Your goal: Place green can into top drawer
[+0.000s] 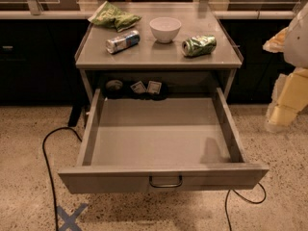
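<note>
On the tabletop (144, 57) lie a bag (113, 16), a blue can (122, 41) on its side, then 1 bowl (165, 29), its inside showing only white. Below, the drawer (163, 177) stands pulled out, its grey floor bare. The green can (198, 45) lies sideways just right of the bowl. The pincer (281, 112) hangs far right, off the tabletop; it is open.

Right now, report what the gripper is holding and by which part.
Nothing that shows: the green can lies on its side on the tabletop, untouched; the gripper is at the right edge, apart from it.
</note>
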You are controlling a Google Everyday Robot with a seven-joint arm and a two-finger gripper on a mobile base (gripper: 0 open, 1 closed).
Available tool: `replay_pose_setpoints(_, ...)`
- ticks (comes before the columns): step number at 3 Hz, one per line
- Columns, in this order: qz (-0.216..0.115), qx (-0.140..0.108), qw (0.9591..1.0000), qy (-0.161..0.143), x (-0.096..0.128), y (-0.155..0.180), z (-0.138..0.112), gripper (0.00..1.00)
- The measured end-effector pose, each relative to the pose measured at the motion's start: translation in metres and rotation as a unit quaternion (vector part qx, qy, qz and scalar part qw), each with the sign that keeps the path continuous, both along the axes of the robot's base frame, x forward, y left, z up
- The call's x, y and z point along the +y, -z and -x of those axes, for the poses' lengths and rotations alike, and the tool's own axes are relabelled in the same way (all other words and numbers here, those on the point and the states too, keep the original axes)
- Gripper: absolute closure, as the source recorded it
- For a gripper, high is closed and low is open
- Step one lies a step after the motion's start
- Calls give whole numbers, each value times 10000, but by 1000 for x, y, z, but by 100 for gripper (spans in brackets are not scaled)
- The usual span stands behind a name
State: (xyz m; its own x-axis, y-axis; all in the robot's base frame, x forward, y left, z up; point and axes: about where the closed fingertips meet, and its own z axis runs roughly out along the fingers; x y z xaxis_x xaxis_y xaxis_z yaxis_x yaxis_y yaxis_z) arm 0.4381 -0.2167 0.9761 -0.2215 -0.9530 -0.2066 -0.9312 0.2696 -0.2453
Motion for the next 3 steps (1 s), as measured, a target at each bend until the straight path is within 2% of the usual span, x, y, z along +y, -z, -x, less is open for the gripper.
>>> replay_pose_setpoints(2,35,-87,9999,-70,0,1,-10,0)
replay_pose_setpoints(3,-59,-370,9989,-295,13,-1,-50,0)
